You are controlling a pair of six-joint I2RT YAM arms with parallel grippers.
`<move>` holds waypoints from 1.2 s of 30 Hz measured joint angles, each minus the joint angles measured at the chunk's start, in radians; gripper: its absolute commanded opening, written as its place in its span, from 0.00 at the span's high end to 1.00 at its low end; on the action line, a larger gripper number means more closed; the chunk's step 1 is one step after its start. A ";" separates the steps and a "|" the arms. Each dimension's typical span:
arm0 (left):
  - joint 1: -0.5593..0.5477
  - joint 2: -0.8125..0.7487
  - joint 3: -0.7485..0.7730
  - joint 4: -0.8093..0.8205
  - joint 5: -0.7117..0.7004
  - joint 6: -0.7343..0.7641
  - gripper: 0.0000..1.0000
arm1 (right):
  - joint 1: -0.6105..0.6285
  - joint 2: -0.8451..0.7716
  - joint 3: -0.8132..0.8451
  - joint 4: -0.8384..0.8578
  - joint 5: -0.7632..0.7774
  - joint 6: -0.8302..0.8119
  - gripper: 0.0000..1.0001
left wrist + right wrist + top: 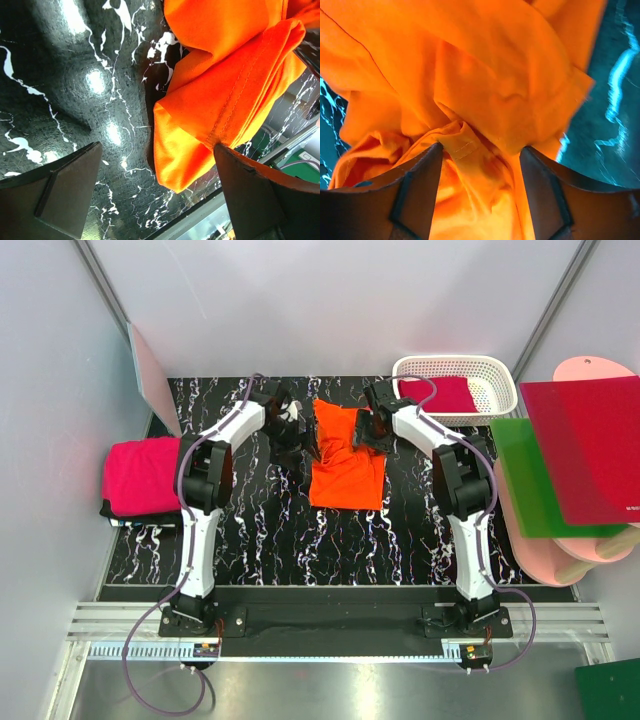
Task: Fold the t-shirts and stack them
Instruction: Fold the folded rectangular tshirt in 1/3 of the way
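The bright orange t-shirt lies in the middle of the black marbled table, flat at the near end and crumpled at the far end. My left gripper is at the shirt's far left edge. Its jaws are wide open, with a loose orange corner lying between them on the table beside the right finger. My right gripper presses into the crumpled far right part. Its jaws stand partly open with a bunched fold and hem between the fingers. A folded magenta shirt lies at the table's left edge. A crimson shirt lies in the basket.
A white plastic basket stands at the back right. Stiff red and green plastic sheets lie on pale pink boards to the right. Another pale board leans at the back left.
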 measured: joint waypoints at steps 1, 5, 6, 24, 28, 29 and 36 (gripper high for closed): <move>0.000 -0.001 -0.002 0.001 -0.001 0.000 0.01 | 0.000 0.014 0.010 0.003 -0.010 -0.002 0.42; 0.000 -0.005 -0.003 0.003 -0.006 0.000 0.01 | 0.000 0.047 0.026 0.025 -0.049 -0.013 0.70; 0.000 -0.007 -0.004 0.003 -0.008 0.000 0.01 | 0.000 0.049 0.026 0.032 -0.063 -0.008 0.83; 0.003 -0.028 -0.052 0.006 -0.022 0.001 0.01 | -0.003 -0.113 -0.086 0.015 -0.013 0.037 0.95; 0.003 -0.028 -0.052 0.006 -0.022 0.001 0.01 | -0.003 -0.138 -0.093 -0.008 0.037 0.054 0.40; 0.004 -0.028 -0.052 0.006 -0.022 0.001 0.01 | -0.004 -0.136 -0.093 -0.013 0.040 0.062 0.30; 0.004 -0.028 -0.052 0.006 -0.021 0.004 0.01 | -0.009 -0.052 -0.027 -0.127 0.062 0.063 0.13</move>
